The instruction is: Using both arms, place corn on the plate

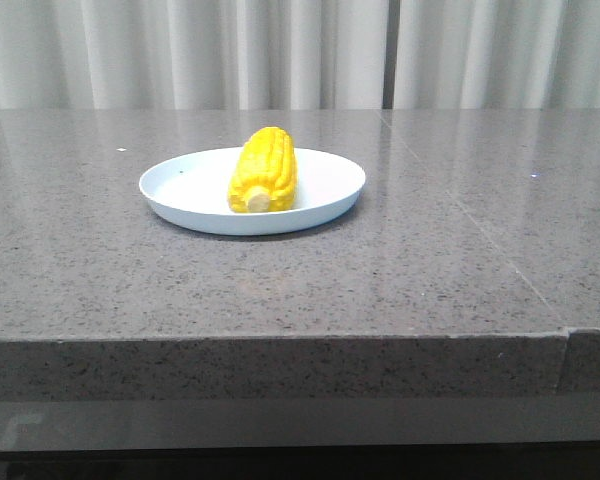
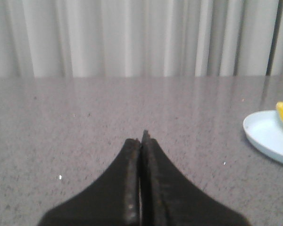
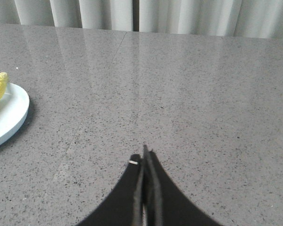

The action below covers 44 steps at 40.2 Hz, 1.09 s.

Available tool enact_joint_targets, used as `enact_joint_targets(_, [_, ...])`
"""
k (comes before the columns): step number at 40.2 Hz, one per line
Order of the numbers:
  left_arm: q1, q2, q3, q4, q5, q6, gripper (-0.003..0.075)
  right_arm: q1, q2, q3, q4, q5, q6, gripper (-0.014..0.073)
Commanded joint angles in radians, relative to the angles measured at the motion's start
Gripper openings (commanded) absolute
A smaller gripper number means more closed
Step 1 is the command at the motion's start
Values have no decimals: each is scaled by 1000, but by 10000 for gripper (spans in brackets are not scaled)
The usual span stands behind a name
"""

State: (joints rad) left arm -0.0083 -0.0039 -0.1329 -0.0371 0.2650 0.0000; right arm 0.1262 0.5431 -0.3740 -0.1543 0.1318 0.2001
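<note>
1. On the plate [image 1: 310, 200], in the front view, the corn [image 1: 264, 170] lies with its pale stub toward the camera. It looks stiff, light and a little slippery; I would grip across its middle.
2. Beside the plate [image 2: 266, 136], in the left wrist view, the left gripper [image 2: 142, 141] is closed on nothing.
3. Well apart from the plate [image 3: 12, 110], in the right wrist view, the right gripper [image 3: 145, 157] is also closed and empty.
</note>
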Motion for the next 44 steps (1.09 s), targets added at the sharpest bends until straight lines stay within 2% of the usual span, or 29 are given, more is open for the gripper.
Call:
enact_joint_targets(1, [19,-19,27,-31,-100,0,-20,-4,0,-26,-15,-83,-5,-67])
enact_joint_targets(9, [22,-21,138,-31,-208,0,-20,-4,0,-26,-15,-84,-5,-67])
enact_joint_targets(44, [22,-20,140,-31,-197,0,-20,-4,0,-26,-15,-84,-5,-67])
